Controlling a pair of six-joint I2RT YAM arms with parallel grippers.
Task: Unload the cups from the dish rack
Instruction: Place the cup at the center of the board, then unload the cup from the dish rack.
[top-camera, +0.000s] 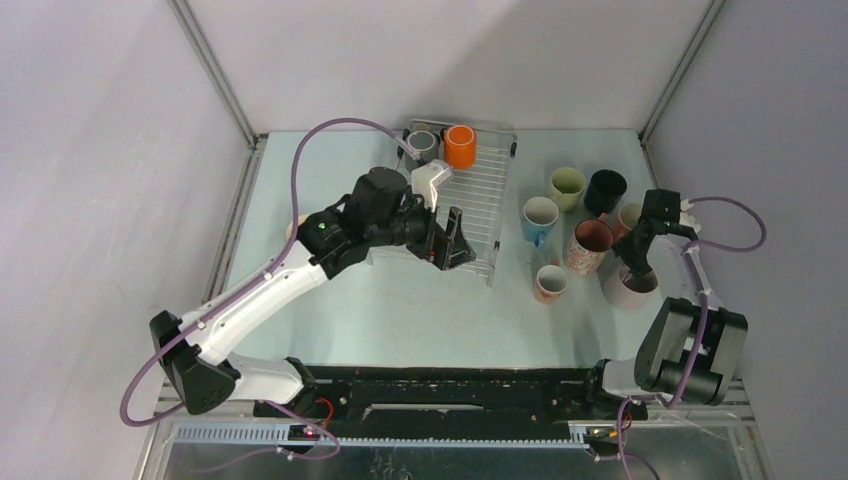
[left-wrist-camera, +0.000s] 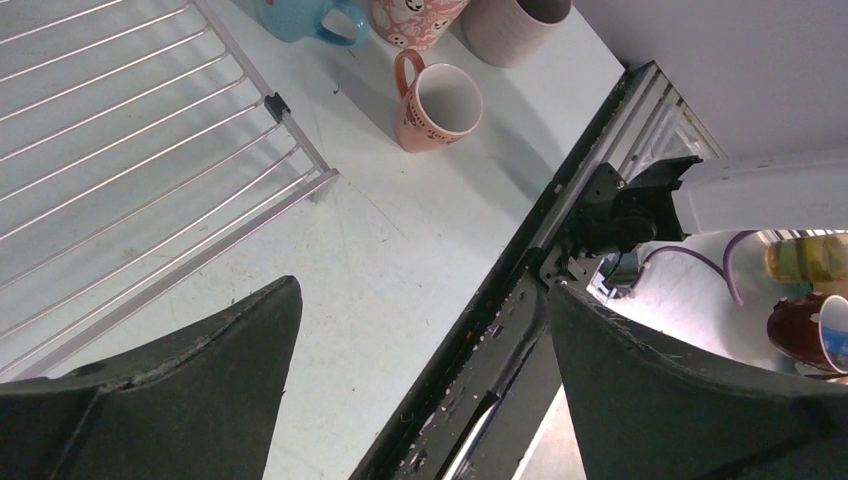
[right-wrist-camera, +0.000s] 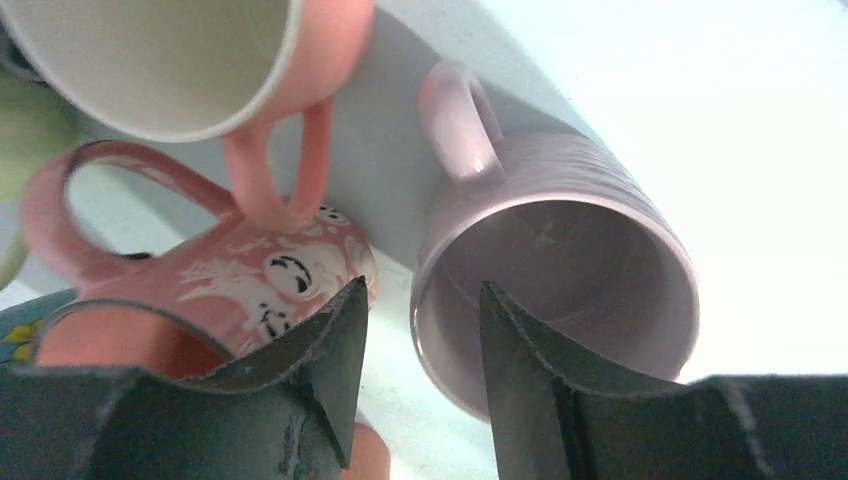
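Nearest me, toward 4 o'clock on the table, the right gripper (right-wrist-camera: 422, 290) hangs over the lilac mug (top-camera: 628, 290). Its jaws are parted and straddle the rim wall without pinching it, and the mug stands upright on the table. At the mug's 9 o'clock sits a small pink mug (top-camera: 549, 284). At 11 are a pink mug with faces (top-camera: 590, 245) and a blue mug (top-camera: 540, 218), and beyond them a pale green mug (top-camera: 566, 186) and a dark mug (top-camera: 605, 190). Mid-table, the left gripper (top-camera: 455, 245) hovers at the near edge of the dish rack (top-camera: 482, 195), jaws wide apart and empty. At the rack's far end, toward 12 o'clock, an orange mug (top-camera: 459, 146) and a grey mug (top-camera: 422, 145) sit on the wires.
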